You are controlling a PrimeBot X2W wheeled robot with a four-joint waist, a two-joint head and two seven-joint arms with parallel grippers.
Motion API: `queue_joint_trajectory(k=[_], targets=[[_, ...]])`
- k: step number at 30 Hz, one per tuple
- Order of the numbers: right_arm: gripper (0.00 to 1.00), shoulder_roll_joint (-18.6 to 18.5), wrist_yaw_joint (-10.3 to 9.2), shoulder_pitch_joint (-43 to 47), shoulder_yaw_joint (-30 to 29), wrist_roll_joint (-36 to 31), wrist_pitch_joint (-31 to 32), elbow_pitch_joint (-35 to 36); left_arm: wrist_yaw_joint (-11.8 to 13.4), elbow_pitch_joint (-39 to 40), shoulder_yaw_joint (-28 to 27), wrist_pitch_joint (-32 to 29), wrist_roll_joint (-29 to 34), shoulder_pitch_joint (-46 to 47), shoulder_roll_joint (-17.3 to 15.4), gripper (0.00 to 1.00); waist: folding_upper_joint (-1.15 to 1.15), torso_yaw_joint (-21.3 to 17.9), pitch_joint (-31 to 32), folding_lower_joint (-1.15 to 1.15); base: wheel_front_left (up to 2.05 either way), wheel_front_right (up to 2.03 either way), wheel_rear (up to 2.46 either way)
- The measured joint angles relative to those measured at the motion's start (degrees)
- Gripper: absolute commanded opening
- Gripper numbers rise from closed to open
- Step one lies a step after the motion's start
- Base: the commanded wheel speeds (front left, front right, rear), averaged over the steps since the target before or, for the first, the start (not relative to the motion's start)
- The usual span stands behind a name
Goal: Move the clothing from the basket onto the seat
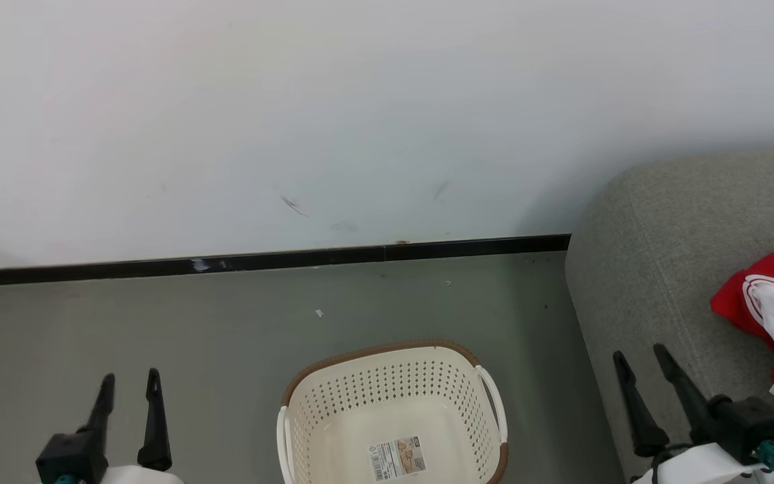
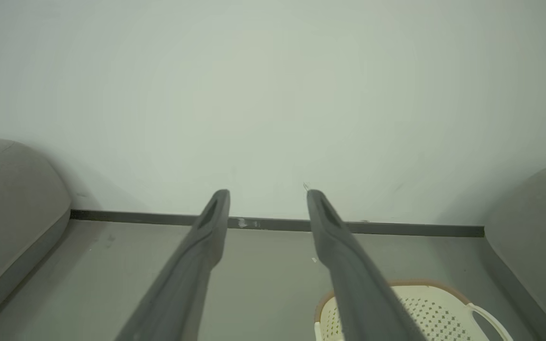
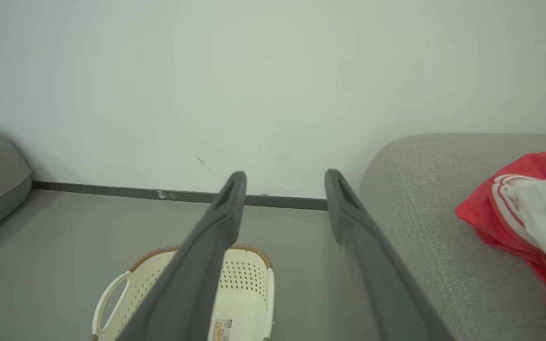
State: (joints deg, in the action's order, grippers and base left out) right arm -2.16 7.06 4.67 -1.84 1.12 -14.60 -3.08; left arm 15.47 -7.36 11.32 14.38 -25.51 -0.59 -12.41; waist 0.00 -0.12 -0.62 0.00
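The cream perforated basket [image 1: 394, 410] with a brown rim stands on the grey floor at bottom centre, a label on its bare floor; it also shows in the wrist views [image 2: 439, 312] [image 3: 249, 289]. Red clothing [image 1: 773, 316] with white trim lies on the grey seat [image 1: 656, 269] at the right, and shows again [image 3: 524, 208] on the seat [image 3: 424, 199] in the right wrist view. My left gripper [image 1: 130, 383] hangs open over the floor, left of the basket. My right gripper [image 1: 639, 359] stands open at the seat's front edge, nothing between its fingers.
A white wall with a black skirting board [image 1: 259, 261] runs behind the floor. A second grey cushion [image 2: 7, 208] sits at the far left in the wrist views. Bare floor [image 1: 226, 323] lies between the basket and the wall.
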Motion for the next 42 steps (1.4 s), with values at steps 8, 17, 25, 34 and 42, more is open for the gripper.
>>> queue_joint_trajectory(k=[8,17,25,34,42], targets=[[0.0,0.79,0.0,2.09,0.91,0.93,0.04,-3.03,-0.33,-2.72,0.9,-0.29,-1.14,-1.76,2.83,0.0,0.0,-0.01,-0.01,0.0,0.0,0.0,0.0],[0.0,0.78,0.0,2.83,2.56,8.09,0.04,-1.35,-1.6,-2.58,-0.48,-2.09,-8.14,-1.76,3.35,0.0,0.0,-0.05,0.02,0.0,0.0,0.0,0.0],[0.0,0.78,-0.01,3.2,2.33,16.84,0.85,-1.23,-3.05,-2.32,-1.63,-3.77,-12.49,-1.75,3.75,0.0,0.0,0.0,0.09,0.04,0.0,0.0,0.0],[0.0,0.58,0.0,2.98,1.21,26.04,2.85,-1.81,-4.75,-2.23,-3.14,-5.48,-18.47,-1.68,4.72,0.0,0.0,0.06,0.36,0.37,0.0,0.0,0.0],[0.0,-0.25,-0.01,1.71,1.05,33.93,4.56,-2.91,-6.19,-2.22,-4.44,-7.27,-23.72,-1.51,5.21,0.0,0.0,0.09,0.63,0.5,0.0,0.0,0.0]])
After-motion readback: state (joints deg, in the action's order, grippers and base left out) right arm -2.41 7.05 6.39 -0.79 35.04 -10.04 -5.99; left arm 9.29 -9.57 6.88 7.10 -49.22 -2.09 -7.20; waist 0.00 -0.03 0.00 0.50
